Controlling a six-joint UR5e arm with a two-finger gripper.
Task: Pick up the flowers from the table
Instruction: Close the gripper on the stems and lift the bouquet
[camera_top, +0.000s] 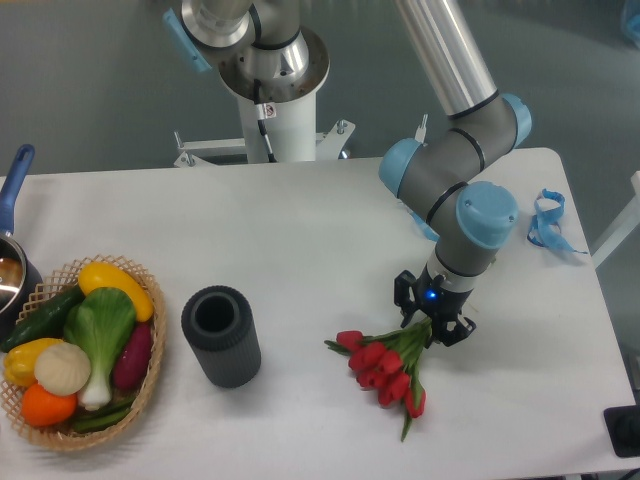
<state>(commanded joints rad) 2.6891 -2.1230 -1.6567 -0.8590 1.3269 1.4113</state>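
Observation:
The flowers, a bunch of red tulip-like blooms on green stems, lie on the white table at the front right, blooms pointing to the front left. My gripper points down over the stem end of the bunch. Its black fingers sit on either side of the stems at table level. The stem ends are hidden under the gripper. I cannot tell whether the fingers are pressed onto the stems.
A dark cylindrical vase stands left of the flowers. A wicker basket of toy vegetables is at the front left, a pot with a blue handle at the left edge. Blue ribbon lies at the right edge.

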